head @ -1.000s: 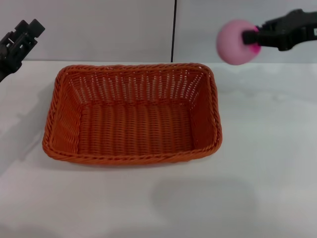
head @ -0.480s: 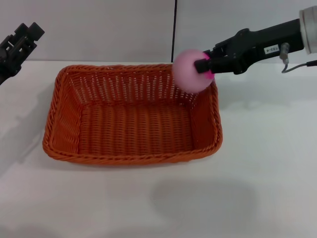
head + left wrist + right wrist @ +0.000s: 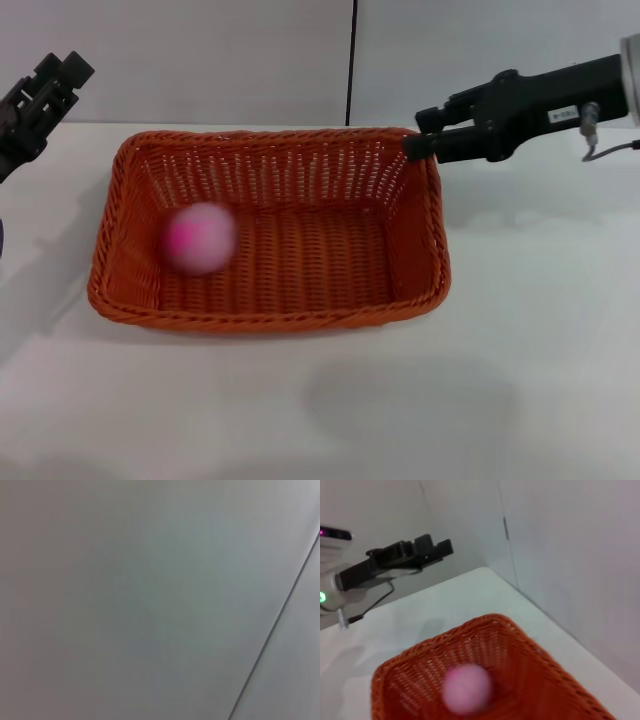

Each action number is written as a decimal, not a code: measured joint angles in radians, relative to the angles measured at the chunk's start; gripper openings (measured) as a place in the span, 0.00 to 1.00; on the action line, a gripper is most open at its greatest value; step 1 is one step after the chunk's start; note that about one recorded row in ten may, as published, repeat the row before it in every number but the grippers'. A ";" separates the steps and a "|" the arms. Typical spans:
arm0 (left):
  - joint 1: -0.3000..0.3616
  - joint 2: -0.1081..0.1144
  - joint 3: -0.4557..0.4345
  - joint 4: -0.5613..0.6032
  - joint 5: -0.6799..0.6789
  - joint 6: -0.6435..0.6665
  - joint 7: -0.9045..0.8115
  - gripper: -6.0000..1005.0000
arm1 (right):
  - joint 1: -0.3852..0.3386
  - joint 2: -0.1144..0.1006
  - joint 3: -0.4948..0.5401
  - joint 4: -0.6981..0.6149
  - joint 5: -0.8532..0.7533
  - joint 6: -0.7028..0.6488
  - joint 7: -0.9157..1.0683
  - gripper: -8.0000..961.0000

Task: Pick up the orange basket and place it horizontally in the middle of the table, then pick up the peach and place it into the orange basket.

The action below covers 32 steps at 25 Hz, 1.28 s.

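pink peach (image 3: 200, 238) inside orange basket (image 3: 420, 290), left part.

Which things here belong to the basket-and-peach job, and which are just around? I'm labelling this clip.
Part of the job:
- large orange woven basket, on the white tabletop
- small pale pink round peach, inside the basket on the robot's left side
- right end effector, empty, over the basket's far right corner

Just around:
- left end effector, raised at the far left
- grey wall
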<state>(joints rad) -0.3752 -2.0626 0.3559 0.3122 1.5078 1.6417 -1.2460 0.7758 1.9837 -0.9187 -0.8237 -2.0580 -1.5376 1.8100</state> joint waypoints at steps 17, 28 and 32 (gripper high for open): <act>0.016 0.000 -0.014 -0.052 -0.064 0.075 0.133 0.57 | -0.381 0.058 0.416 0.089 0.535 0.005 -0.540 0.45; 0.023 -0.006 -0.014 -0.222 -0.304 0.158 0.649 0.57 | -0.457 0.090 0.564 0.453 0.938 -0.005 -1.088 0.45; 0.011 -0.007 -0.021 -0.249 -0.374 0.159 0.871 0.57 | -0.470 0.091 0.605 0.594 1.081 -0.006 -1.209 0.45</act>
<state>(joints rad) -0.3638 -2.0697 0.3348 0.0630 1.1342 1.8012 -0.3746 0.3055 2.0744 -0.3133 -0.2294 -0.9773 -1.5435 0.6010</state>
